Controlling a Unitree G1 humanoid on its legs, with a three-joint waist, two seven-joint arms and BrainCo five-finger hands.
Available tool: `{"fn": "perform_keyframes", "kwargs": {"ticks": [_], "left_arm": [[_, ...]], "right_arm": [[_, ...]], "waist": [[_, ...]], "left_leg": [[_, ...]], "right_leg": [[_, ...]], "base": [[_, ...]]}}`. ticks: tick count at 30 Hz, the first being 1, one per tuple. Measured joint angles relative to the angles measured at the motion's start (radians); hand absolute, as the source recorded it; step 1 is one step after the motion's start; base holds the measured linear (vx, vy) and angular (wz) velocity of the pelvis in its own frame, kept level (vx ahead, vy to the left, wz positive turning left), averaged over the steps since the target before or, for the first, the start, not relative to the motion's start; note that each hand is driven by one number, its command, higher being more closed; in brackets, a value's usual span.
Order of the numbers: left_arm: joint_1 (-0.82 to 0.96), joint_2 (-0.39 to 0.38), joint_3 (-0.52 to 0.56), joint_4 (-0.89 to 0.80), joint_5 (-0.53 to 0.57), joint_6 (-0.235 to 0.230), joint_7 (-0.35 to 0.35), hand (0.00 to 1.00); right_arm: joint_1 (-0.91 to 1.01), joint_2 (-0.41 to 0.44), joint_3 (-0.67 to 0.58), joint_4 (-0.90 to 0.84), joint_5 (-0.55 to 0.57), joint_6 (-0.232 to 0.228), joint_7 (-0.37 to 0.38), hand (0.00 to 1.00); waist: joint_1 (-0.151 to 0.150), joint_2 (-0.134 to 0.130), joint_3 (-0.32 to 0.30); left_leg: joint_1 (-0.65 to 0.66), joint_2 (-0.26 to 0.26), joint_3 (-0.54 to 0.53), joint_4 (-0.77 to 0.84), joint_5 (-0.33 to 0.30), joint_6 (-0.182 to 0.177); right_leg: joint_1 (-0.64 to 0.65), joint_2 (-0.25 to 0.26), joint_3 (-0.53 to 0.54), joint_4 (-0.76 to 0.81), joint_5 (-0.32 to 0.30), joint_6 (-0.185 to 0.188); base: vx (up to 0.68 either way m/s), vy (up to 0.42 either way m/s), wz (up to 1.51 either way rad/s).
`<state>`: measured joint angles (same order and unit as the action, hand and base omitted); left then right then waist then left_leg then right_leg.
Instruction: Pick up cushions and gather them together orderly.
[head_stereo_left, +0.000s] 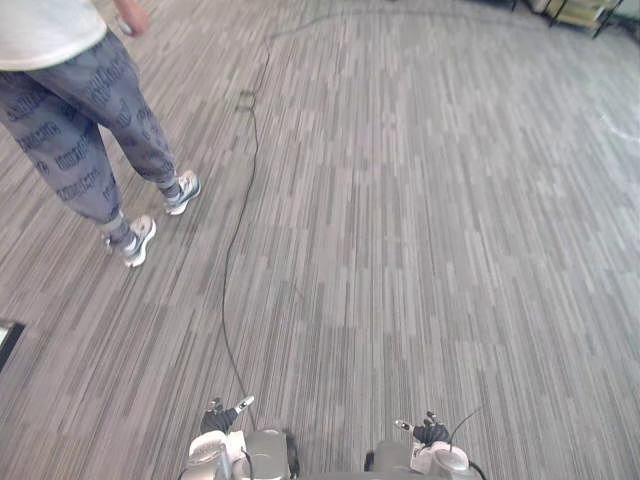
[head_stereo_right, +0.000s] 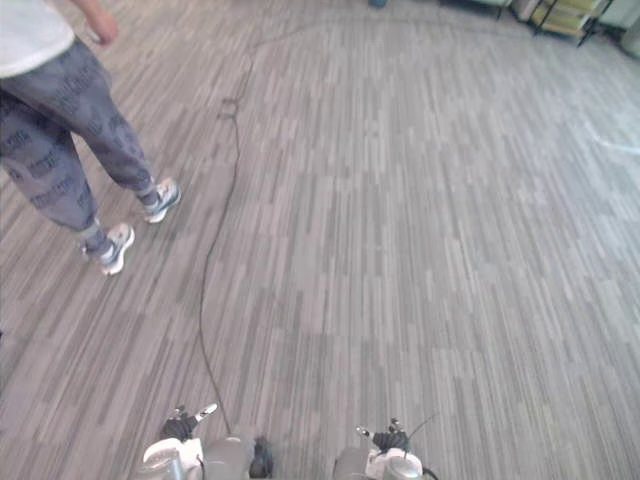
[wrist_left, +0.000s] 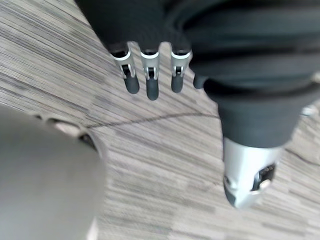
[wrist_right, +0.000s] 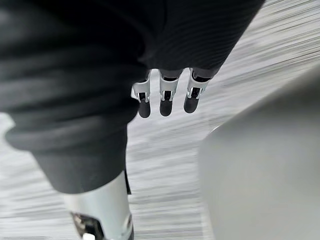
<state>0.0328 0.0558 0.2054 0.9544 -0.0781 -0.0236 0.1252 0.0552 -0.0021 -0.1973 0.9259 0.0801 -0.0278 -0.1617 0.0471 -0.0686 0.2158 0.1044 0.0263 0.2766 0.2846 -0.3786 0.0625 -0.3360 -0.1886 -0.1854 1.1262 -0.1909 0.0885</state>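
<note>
The floor (head_stereo_left: 400, 200) is a grey carpet with thin stripes, and it runs all the way from near to far.

The left hand (head_stereo_left: 222, 418) is low and near, a bit left of the middle. It hangs over the carpet. Its fingers (wrist_left: 150, 82) are straight and point down at the floor. Its thumb (wrist_left: 247, 175) sticks out to one side, away from them. The hand is open and holds nothing.

The right hand (head_stereo_left: 431, 432) is low and near too, a bit right of the middle. Its fingers (wrist_right: 166, 102) are straight in a row, and its thumb (wrist_right: 102, 210) is apart from them. This hand is open as well and holds nothing. The two hands are well apart.

A person (head_stereo_left: 90, 120) stands far on the left, in grey trousers and a white top. One shoe (head_stereo_left: 183, 192) is farther away, and the other shoe (head_stereo_left: 135, 240) is nearer. Both shoes are on the carpet.

A yellow thing (head_stereo_left: 580, 12) is at the far right corner. I cannot tell what it is.
</note>
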Motion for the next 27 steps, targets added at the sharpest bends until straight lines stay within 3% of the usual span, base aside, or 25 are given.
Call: {"fn": "perform_keyframes", "kwargs": {"ticks": [1,2,3,4,5,6,7,8,9,10,11,12,13,14,15,17,18,19,20,21,22,23,24,25,27], "left_arm": [[-0.002,-0.001,-0.004,0.001,-0.001,0.0,0.0,0.0],[-0.014,-0.004,-0.009,0.014,0.0,0.0,-0.002,0.0],[-0.034,-0.004,-0.022,0.039,0.0,0.001,-0.002,0.0],[-0.037,-0.003,-0.034,0.044,0.0,0.001,-0.003,0.0],[-0.04,0.002,-0.053,0.052,0.001,0.0,-0.006,0.0],[-0.039,0.003,-0.057,0.055,0.005,0.0,-0.007,0.0],[-0.038,-0.003,-0.065,0.067,0.016,0.001,-0.009,0.0],[-0.044,-0.023,-0.048,0.077,0.038,0.0,-0.017,0.0],[-0.045,-0.028,-0.035,0.077,0.04,0.0,-0.018,0.0],[-0.044,-0.039,-0.017,0.077,0.045,0.002,-0.018,0.0],[-0.039,-0.047,0.027,0.076,0.049,0.007,-0.015,0.0],[-0.032,-0.065,0.059,0.055,0.053,0.011,-0.015,0.0],[-0.031,-0.07,0.068,0.044,0.055,0.01,-0.016,0.0],[-0.03,-0.072,0.087,0.011,0.056,0.009,-0.018,0.0],[-0.025,-0.061,0.087,-0.022,0.055,0.008,-0.02,0.0],[-0.009,-0.051,0.087,-0.076,0.045,0.0,-0.022,0.0],[-0.005,-0.052,0.085,-0.105,0.028,-0.011,-0.022,0.0],[-0.002,-0.053,0.085,-0.117,0.024,-0.013,-0.023,0.0],[0.0,-0.058,0.084,-0.133,0.01,-0.018,-0.025,0.0],[-0.001,-0.074,0.083,-0.141,0.003,-0.025,-0.024,0.0],[0.002,-0.083,0.082,-0.14,0.002,-0.029,-0.023,0.0],[0.005,-0.088,0.078,-0.136,-0.016,-0.039,-0.021,0.0],[0.003,-0.072,0.071,-0.133,-0.02,-0.037,-0.021,0.0],[0.003,-0.072,0.071,-0.126,-0.022,-0.038,-0.02,0.0],[0.02,-0.054,0.075,-0.131,-0.05,-0.034,-0.015,0.0]], "right_arm": [[0.003,0.0,-0.003,-0.009,0.0,-0.004,0.001,0.0],[-0.008,-0.005,-0.008,-0.015,0.001,-0.015,0.005,0.0],[-0.045,-0.017,-0.007,-0.002,0.0,-0.016,0.008,0.0],[-0.052,-0.019,-0.007,-0.001,-0.001,-0.016,0.008,0.0],[-0.056,-0.022,-0.008,0.003,-0.001,-0.016,0.008,0.0],[-0.056,-0.024,-0.008,0.005,-0.001,-0.015,0.008,0.0],[-0.061,-0.038,-0.015,0.007,-0.002,-0.014,0.011,0.0],[-0.086,-0.051,-0.041,0.013,-0.013,-0.01,0.013,0.0],[-0.092,-0.051,-0.052,0.013,-0.015,-0.01,0.013,0.0],[-0.1,-0.043,-0.07,0.012,-0.024,-0.001,0.013,0.0],[-0.096,-0.037,-0.072,0.001,-0.024,0.003,0.013,0.0],[-0.093,-0.032,-0.058,-0.003,-0.024,0.012,0.012,0.0],[-0.094,-0.035,-0.054,-0.004,-0.025,0.015,0.011,0.0],[-0.092,-0.029,-0.027,-0.001,-0.024,0.022,0.007,0.0],[-0.085,-0.001,-0.019,-0.006,-0.021,0.025,0.005,0.0],[-0.068,0.028,0.007,-0.007,-0.019,0.027,0.004,0.0],[-0.066,0.041,0.015,-0.007,-0.019,0.029,0.004,0.0],[-0.07,0.043,0.017,-0.008,-0.019,0.032,0.004,0.0],[-0.07,0.046,0.018,-0.006,-0.016,0.036,0.003,0.0],[-0.068,0.048,0.018,-0.003,-0.016,0.036,0.002,0.0],[-0.069,0.044,0.015,0.003,-0.016,0.035,0.003,0.0],[-0.078,0.036,0.02,0.041,-0.018,0.037,0.001,0.0],[-0.086,0.054,0.04,0.039,-0.017,0.047,0.003,0.0],[-0.082,0.06,0.043,0.031,-0.017,0.046,0.003,0.0],[-0.065,0.064,0.044,0.024,-0.022,0.043,0.003,0.0]], "waist": [[-0.004,0.001,0.0],[-0.017,0.003,0.004],[-0.041,0.011,0.025],[-0.048,0.015,0.031],[-0.063,0.013,0.032],[-0.064,0.012,0.033],[-0.071,0.028,0.036],[-0.06,0.086,0.045],[-0.057,0.092,0.05],[-0.056,0.099,0.053],[-0.063,0.112,0.062],[-0.054,0.136,0.072],[-0.05,0.141,0.077],[-0.032,0.133,0.087],[-0.016,0.106,0.094],[0.013,0.073,0.084],[0.023,0.063,0.08],[0.03,0.061,0.08],[0.041,0.057,0.081],[0.055,0.058,0.077],[0.065,0.069,0.072],[0.079,0.072,0.064],[0.07,0.051,0.05],[0.069,0.047,0.046],[0.085,-0.003,0.026]], "left_leg": [[0.019,0.0,-0.006,-0.018,-0.002,-0.004],[0.069,0.004,-0.017,-0.061,-0.008,-0.014],[0.13,0.014,-0.036,-0.104,-0.011,-0.027],[0.154,0.017,-0.043,-0.123,-0.011,-0.027],[0.211,0.012,-0.075,-0.165,-0.01,-0.028],[0.231,0.01,-0.089,-0.173,-0.01,-0.029],[0.276,0.026,-0.134,-0.175,-0.007,-0.034],[0.269,0.081,-0.155,-0.113,0.037,-0.109],[0.261,0.089,-0.159,-0.077,0.057,-0.133],[0.225,0.099,-0.163,0.031,0.121,-0.132],[0.138,0.117,-0.184,0.26,0.254,-0.116],[0.028,0.15,-0.203,0.542,0.416,-0.154],[-0.01,0.17,-0.194,0.637,0.393,-0.151],[-0.111,0.216,-0.145,0.846,0.29,-0.126],[-0.192,0.222,-0.111,0.907,0.224,-0.109],[-0.328,0.224,-0.068,0.871,0.157,-0.086],[-0.417,0.215,-0.06,0.778,0.125,-0.087],[-0.454,0.202,-0.055,0.715,0.116,-0.089],[-0.506,0.162,-0.062,0.521,0.12,-0.092],[-0.529,0.114,-0.103,0.297,0.176,-0.124],[-0.527,0.1,-0.131,0.173,0.221,-0.143],[-0.507,0.08,-0.136,0.152,0.344,-0.108],[-0.505,0.068,-0.116,0.187,0.279,-0.105],[-0.501,0.066,-0.115,0.206,0.255,-0.096],[-0.415,0.062,-0.019,0.299,0.127,-0.032]], "right_leg": [[-0.029,0.005,-0.021,-0.031,-0.009,-0.003],[-0.095,0.023,-0.073,-0.176,-0.021,-0.021],[-0.128,0.053,-0.117,-0.428,0.008,-0.044],[-0.131,0.068,-0.126,-0.537,0.036,-0.047],[-0.131,0.094,-0.124,-0.775,0.122,-0.045],[-0.13,0.105,-0.114,-0.833,0.163,-0.056],[-0.113,0.143,-0.072,-0.837,0.324,-0.148],[-0.125,0.167,-0.09,-0.732,0.238,-0.194],[-0.127,0.171,-0.094,-0.703,0.214,-0.199],[-0.115,0.177,-0.102,-0.664,0.152,-0.202],[-0.058,0.199,-0.1,-0.662,0.094,-0.2],[0.037,0.234,-0.078,-0.706,0.059,-0.207],[0.073,0.249,-0.069,-0.723,0.05,-0.213],[0.193,0.278,-0.029,-0.776,0.016,-0.222],[0.299,0.275,0.004,-0.823,-0.013,-0.221],[0.41,0.258,0.06,-0.897,-0.045,-0.203],[0.469,0.24,0.088,-0.939,-0.061,-0.18],[0.496,0.232,0.104,-0.957,-0.07,-0.173],[0.552,0.196,0.139,-0.981,-0.096,-0.146],[0.588,0.153,0.177,-0.99,-0.126,-0.109],[0.603,0.139,0.201,-0.989,-0.14,-0.104],[0.63,0.115,0.272,-0.987,-0.159,-0.092],[0.613,0.103,0.329,-0.937,-0.129,-0.106],[0.602,0.109,0.35,-0.9,-0.112,-0.102],[0.542,0.076,0.39,-0.63,-0.053,-0.03]], "base": [[0.51,-0.004,0.34],[0.69,-0.061,0.51],[0.71,-0.084,0.6],[0.82,-0.137,0.83],[0.45,-0.086,0.65],[0.81,-0.178,0.76],[0.8,-0.182,0.39],[0.8,-0.182,0.27],[0.77,-0.188,-0.08],[0.62,-0.161,-0.16],[1.11,-0.214,-0.35],[0.79,-0.089,-0.34],[0.94,-0.056,-0.61],[0.75,0.005,-0.57],[0.74,0.004,-0.57],[0.66,0.043,-0.62],[0.64,0.097,-0.67],[0.84,0.227,-0.67],[0.87,0.316,-0.78],[0.89,0.369,-0.92],[0.75,0.41,-1.12],[0.76,0.438,-0.89],[0.76,0.429,-0.68],[0.77,0.393,-0.46],[0.77,0.336,-0.72]]}}
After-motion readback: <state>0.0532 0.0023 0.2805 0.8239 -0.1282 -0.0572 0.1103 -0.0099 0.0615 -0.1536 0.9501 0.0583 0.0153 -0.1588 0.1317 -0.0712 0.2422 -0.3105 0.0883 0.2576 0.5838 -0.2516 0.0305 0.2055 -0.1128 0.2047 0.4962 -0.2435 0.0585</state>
